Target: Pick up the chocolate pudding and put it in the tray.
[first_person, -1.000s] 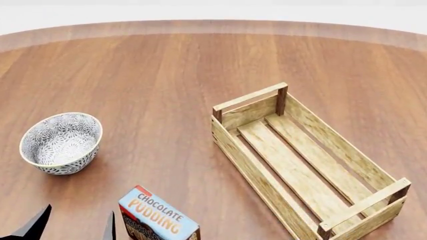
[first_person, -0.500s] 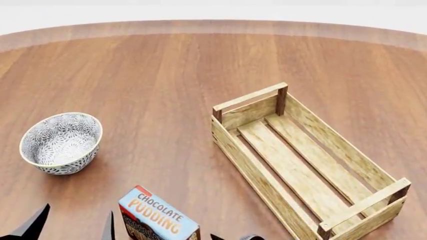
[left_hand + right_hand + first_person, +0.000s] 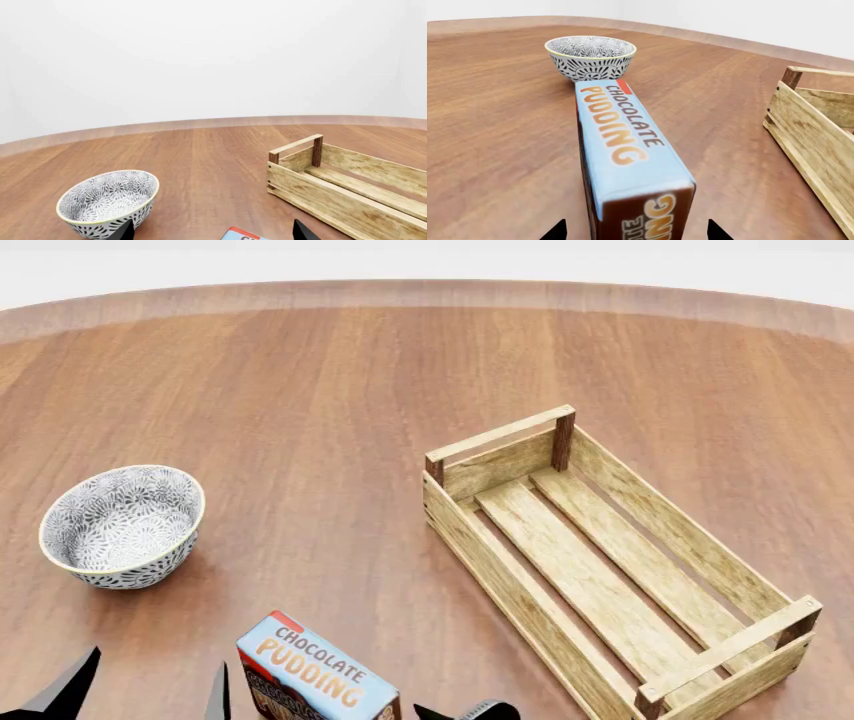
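Observation:
The chocolate pudding point(image 3: 314, 670) is a light-blue carton with orange lettering, lying on the table near the front edge. In the right wrist view the chocolate pudding point(image 3: 627, 150) runs away from the camera, its brown end nearest. My right gripper point(image 3: 635, 232) is open, one dark fingertip on each side of that end, with gaps to the carton. Only a small part of the right gripper point(image 3: 467, 710) shows in the head view. My left gripper point(image 3: 144, 695) is open and empty, left of the carton. The tray point(image 3: 607, 560), a light-wood slatted crate, sits to the right, empty.
A white-and-grey patterned bowl point(image 3: 123, 525) stands left of the carton, beyond the left gripper; the bowl point(image 3: 590, 57) is just past the carton's far end. The wooden table's point(image 3: 334, 390) curved far edge runs along the back.
A dark part of the right gripper has come into the head view at the bottom edge, right of the carton, and risen slightly. The left gripper, carton, bowl and tray have not moved.

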You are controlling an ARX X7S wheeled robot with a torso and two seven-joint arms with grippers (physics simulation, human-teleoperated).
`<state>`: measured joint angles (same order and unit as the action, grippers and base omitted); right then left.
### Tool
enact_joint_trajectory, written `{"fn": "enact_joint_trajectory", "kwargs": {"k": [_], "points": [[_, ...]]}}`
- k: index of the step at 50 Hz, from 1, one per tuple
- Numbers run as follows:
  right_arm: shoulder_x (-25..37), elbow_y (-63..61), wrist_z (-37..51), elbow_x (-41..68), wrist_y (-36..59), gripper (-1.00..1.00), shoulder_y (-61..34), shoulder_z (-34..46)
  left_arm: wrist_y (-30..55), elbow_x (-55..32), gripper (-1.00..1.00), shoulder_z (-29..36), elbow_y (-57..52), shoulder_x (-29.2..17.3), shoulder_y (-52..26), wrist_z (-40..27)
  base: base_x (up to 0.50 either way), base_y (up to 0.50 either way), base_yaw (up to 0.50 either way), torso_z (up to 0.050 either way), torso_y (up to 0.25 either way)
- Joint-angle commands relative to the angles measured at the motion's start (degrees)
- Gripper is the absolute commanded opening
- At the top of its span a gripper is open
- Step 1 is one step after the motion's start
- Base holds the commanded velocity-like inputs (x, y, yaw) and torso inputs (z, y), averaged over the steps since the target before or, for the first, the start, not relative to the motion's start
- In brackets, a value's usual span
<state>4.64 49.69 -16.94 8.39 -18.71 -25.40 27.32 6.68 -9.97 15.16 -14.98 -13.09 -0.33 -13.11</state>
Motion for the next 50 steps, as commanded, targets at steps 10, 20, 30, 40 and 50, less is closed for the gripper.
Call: {"fn": "enact_joint_trajectory", "kwargs": {"k": [10,20,30,40,50], "points": [[-1.1,5.0,-0.3,0.8,-2.5,1.0,-2.4,1.0,-0.1,-0.4,1.0,0.5,-0.2,-0.6,0.0,-0.6,0.0,0.0,0.0,0.0,0.0],[-2.3,10.3,-0.8,1.4,-5.4,1.0,-4.2,1.6,-0.2,-0.6,1.0,0.8,-0.3,-0.8,0.0,-0.9,0.0,0.0,0.0,0.0,0.0],[-4.5,21.6,-1.8,3.6,-12.1,1.0,-7.6,3.4,-0.4,-0.7,1.0,1.2,0.1,-0.9,-0.1,-1.2,0.0,0.0,0.0,0.0,0.0],[-4.5,25.0,-1.2,8.7,-14.1,1.0,-8.8,8.3,-1.1,-0.7,1.0,1.5,0.9,-1.0,-0.2,-1.3,0.0,0.0,0.0,0.0,0.0],[-4.3,24.9,-0.8,9.6,-13.9,1.0,-9.0,9.5,-1.0,-0.9,1.0,1.9,0.8,-1.1,-0.3,-1.6,0.0,0.0,0.0,0.0,0.0]]}}
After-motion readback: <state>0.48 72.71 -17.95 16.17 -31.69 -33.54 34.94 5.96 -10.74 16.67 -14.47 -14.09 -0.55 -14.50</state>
